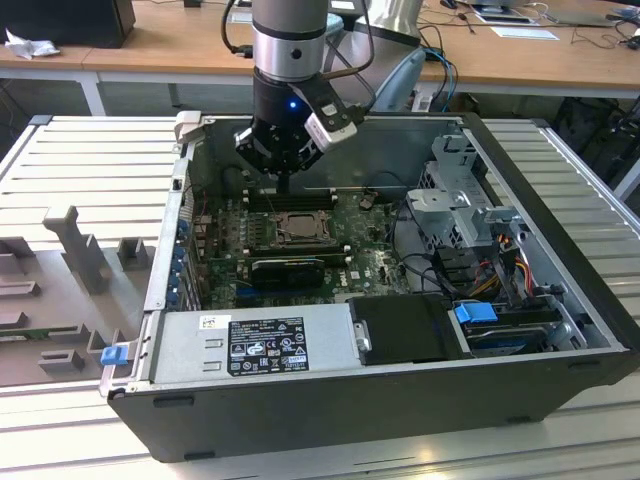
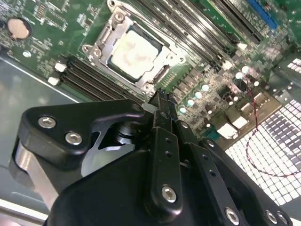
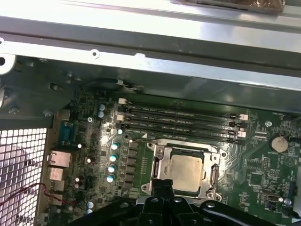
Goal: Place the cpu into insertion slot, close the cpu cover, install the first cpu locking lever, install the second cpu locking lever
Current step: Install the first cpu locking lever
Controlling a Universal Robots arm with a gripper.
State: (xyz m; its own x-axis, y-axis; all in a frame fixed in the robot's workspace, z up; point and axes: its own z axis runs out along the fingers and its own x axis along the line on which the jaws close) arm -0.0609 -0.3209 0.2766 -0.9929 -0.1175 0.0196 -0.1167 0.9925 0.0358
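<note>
Now cpu in insertion slot, just beyond jaws

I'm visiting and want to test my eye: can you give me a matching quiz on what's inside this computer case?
Things:
1. cpu
2. cpu cover
3. gripper
4. coin battery

States:
A. round, silvery, on the green board
B. pale square seated in the socket
C. metal frame lying down around the chip
D. black, poised just above the socket's edge

Pairs: 1-B, 2-C, 3-D, 4-A
</note>
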